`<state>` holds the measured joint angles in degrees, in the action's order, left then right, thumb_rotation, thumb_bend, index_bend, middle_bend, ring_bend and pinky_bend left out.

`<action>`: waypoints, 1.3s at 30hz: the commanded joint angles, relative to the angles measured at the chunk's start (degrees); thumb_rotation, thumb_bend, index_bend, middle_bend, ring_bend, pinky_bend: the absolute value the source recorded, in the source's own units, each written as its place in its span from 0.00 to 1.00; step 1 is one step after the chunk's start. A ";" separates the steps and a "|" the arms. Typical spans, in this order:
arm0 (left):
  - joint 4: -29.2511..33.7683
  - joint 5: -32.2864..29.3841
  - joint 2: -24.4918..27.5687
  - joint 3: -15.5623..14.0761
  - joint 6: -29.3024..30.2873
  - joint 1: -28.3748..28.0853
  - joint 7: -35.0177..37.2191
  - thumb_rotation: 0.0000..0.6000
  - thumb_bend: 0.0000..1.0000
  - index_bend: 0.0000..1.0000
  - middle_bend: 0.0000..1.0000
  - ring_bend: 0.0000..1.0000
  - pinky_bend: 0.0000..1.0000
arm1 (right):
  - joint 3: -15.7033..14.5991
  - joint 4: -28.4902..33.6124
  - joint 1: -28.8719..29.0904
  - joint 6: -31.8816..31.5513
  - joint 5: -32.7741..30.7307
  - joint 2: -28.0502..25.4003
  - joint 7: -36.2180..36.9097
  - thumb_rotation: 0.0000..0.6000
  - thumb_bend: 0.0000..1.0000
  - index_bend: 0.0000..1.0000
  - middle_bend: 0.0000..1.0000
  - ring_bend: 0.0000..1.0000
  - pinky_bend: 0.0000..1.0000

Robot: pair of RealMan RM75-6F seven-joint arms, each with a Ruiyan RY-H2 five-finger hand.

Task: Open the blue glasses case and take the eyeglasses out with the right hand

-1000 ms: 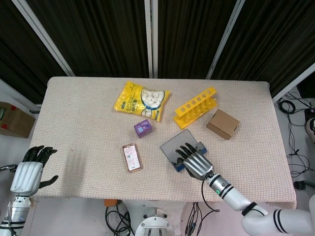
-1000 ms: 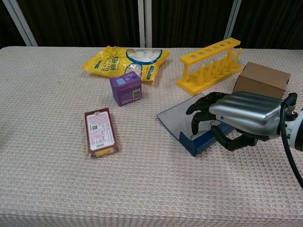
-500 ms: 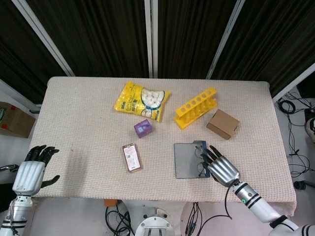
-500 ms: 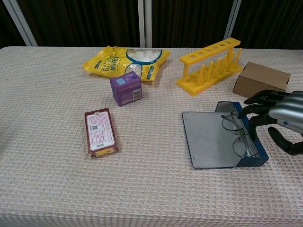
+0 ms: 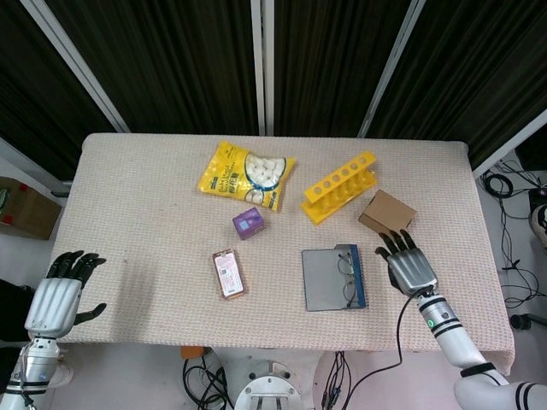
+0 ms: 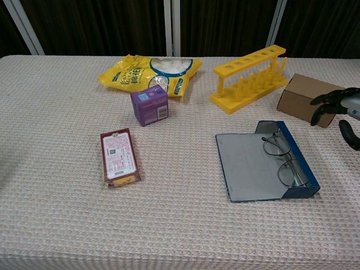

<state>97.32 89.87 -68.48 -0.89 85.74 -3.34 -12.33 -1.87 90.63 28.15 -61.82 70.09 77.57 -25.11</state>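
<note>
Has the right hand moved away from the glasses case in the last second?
Yes. The right hand has pulled off the open case toward the right, now sitting beside the cardboard box, holding nothing.

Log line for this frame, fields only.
case: open flat | eyeglasses: inside case | right robot hand: empty, beside case | left robot hand: idle

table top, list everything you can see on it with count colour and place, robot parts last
blue glasses case: 1, open flat, grey lining, front right
wire-rimmed eyeglasses: 1, lying in the case
yellow plastic tube rack: 1, back right
brown cardboard box: 1, right of rack
yellow snack bag: 1, back centre
purple small box: 1, in front of bag
red flat packet: 1, front left
right robot hand: silver-black, beside case, empty
left robot hand: silver-black, off table's left edge, empty
</note>
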 commanded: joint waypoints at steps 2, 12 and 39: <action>-0.18 -0.17 -0.02 0.08 0.15 0.09 0.34 1.00 0.08 0.25 0.20 0.12 0.14 | 1.50 -1.79 1.98 3.51 -2.47 3.08 -2.65 1.00 0.88 0.27 0.03 0.00 0.00; -0.67 -0.19 -0.07 0.05 0.31 0.20 0.79 1.00 0.08 0.25 0.20 0.12 0.14 | 3.90 -2.14 6.31 7.84 -0.28 9.84 -1.85 1.00 0.90 0.26 0.02 0.00 0.00; -4.54 -0.77 -1.30 0.02 0.30 0.43 4.64 1.00 0.08 0.25 0.20 0.12 0.14 | 3.99 -0.48 8.30 9.80 3.20 11.62 3.38 1.00 0.32 0.35 0.13 0.00 0.00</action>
<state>92.82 89.17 -69.83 -0.87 85.95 -3.00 -7.78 2.01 90.23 36.35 -52.12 73.38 89.12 -21.81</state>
